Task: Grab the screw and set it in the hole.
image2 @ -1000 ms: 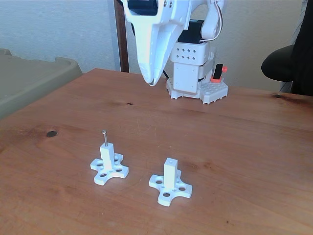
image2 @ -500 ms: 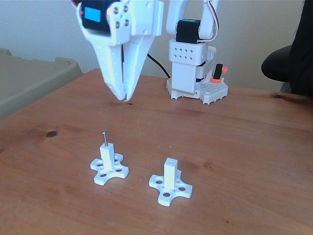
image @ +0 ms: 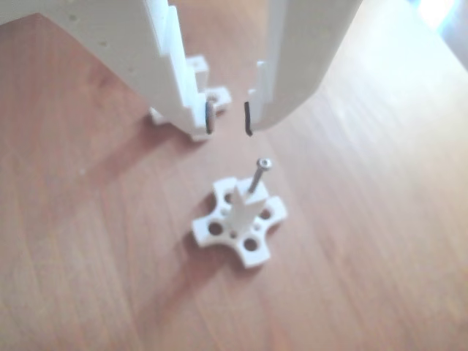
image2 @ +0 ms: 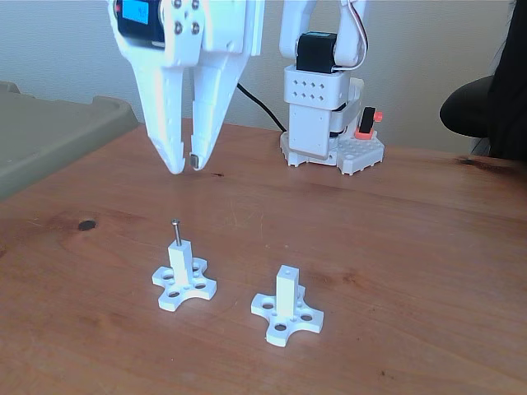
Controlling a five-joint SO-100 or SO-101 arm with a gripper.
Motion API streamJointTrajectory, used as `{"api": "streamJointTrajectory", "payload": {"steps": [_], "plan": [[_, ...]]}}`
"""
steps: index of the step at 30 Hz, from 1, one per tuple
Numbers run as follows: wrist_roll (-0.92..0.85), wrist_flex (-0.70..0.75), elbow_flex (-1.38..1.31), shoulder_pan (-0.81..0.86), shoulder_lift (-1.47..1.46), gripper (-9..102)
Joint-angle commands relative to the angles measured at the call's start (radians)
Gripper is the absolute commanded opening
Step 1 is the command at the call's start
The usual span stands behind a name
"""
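Note:
The thin dark screw (image2: 175, 232) stands upright in the tip of the left white post (image2: 180, 263) on its cross-shaped base. A second white post (image2: 286, 290) stands to its right, and the small hole (image2: 286, 269) in its tip is empty. My gripper (image2: 185, 165) hangs only slightly open in the air above the screw, a little behind it, with nothing between its fingers. In the other view the slightly open gripper (image: 228, 120) is just above the screw (image: 259, 176) and its post base (image: 240, 223). Another white base (image: 217, 96) is partly hidden behind the left finger.
The arm's white base (image2: 329, 140) sits at the back of the wooden table (image2: 412, 247). A grey-green bin (image2: 49, 132) stands off the table's left edge. A dark knot (image2: 86, 224) marks the wood at the left. A dark chair (image2: 482, 107) is at the far right.
The gripper swung from the table's back centre to the left, over the screw's post. Its jaws went from shut to slightly open. The screw and both posts stayed put.

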Motion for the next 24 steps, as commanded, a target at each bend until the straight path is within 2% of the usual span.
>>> {"api": "streamJointTrajectory", "payload": {"steps": [1,24], "plan": [[-0.009,0.014,-0.094,-0.02,0.0,6],[-0.005,-0.049,-0.146,-0.015,-0.11,7]]}}
